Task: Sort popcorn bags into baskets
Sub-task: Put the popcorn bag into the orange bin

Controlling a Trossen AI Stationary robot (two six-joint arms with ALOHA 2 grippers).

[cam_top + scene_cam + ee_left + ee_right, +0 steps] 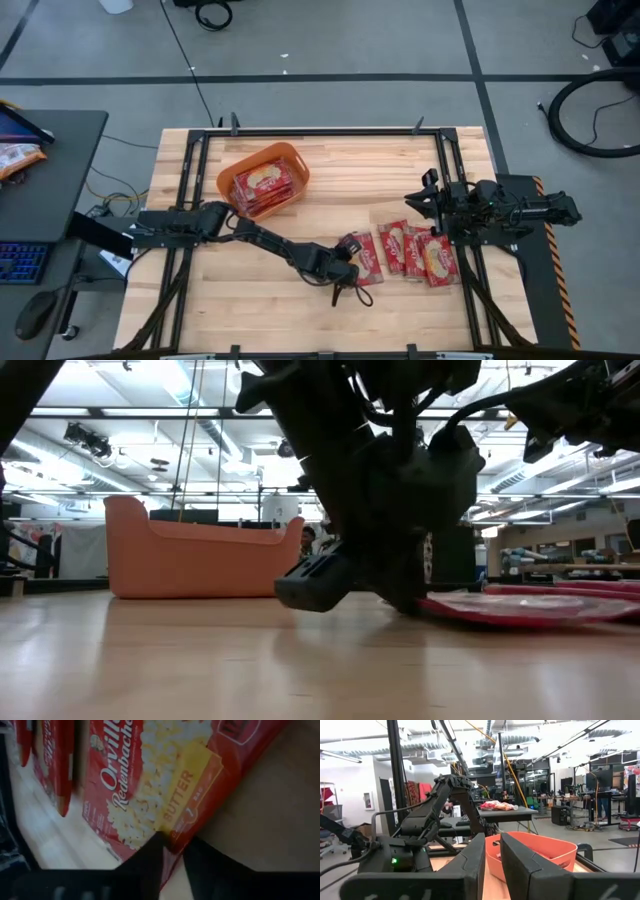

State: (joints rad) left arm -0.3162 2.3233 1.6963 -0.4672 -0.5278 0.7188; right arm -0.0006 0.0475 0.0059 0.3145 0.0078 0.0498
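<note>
Several red popcorn bags with cream-yellow ovals lie flat in a row on the table's right half (415,252). More lie inside the orange basket (264,180), which stands toward the far left and shows in the low view (190,555). My left gripper (350,268) reaches low across the table and is closing on the leftmost bag (366,256) of the row. My right gripper (422,196) waits at the table's right edge above the row, slightly open and touching nothing, with the basket (540,852) ahead of it. My left gripper is closing its two fingers on the leftmost bag at the bag's near-left edge (172,840), beside the word BUTTER. The fingers come in low from the table's left. The bag (520,607) still lies on the table.
The other bags (55,765) lie close beside the leftmost one, toward the right. A black frame (440,135) runs around the table's edges. Bare wood lies between the basket and the row, and along the near edge.
</note>
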